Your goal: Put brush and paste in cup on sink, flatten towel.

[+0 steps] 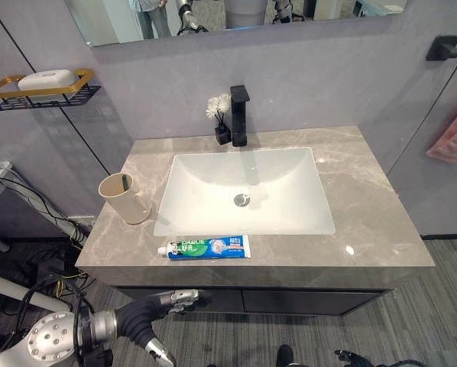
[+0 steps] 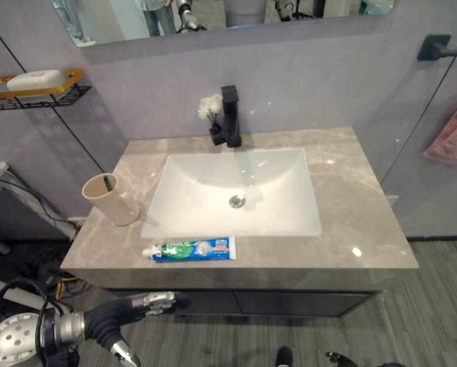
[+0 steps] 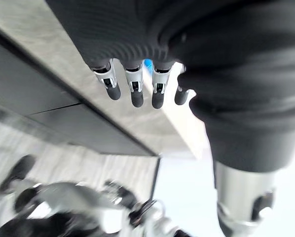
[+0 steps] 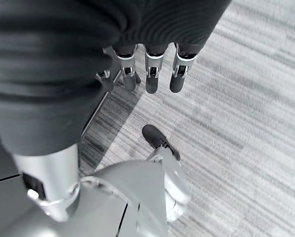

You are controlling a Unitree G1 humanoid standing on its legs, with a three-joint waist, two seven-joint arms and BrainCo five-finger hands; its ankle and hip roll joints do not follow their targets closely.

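Nearest the robot, in front of the surface [image 1: 366,229], the left robot hand [image 1: 161,303] hangs a little higher than the countertop; its wrist view shows the fingers [image 3: 136,91] relaxed and loosely extended, holding nothing. The right robot hand [image 4: 147,69] is lower, over the striped grey floor [image 4: 246,123], fingers likewise slack and empty.

As for progress, the task looks hardly begun. The toothpaste [image 1: 205,248] lies flat along the front edge of the surface, just ahead of the sink [image 1: 290,218], well apart from either robot hand. The cup [image 1: 125,198] stands near the left edge, beside the basin, tilted a little toward the left; a thin dark streak shows inside it, and I cannot tell whether that is the brush. No brush is plain anywhere else on the surface. So the paste has yet to go into the cup, and the pink towel [image 1: 455,134], hanging by the right wall under a black bar [image 1: 447,48], has not been flattened.

Farther back, the grey marbled surface carries a black tap [image 1: 239,115] at its back edge with a small vase of white flowers [image 1: 220,115] touching its left side. On the left wall a gold and black rack [image 1: 37,90] holds a white soap. A mirror [image 1: 236,14] runs along the back wall, with a person standing in its reflection.
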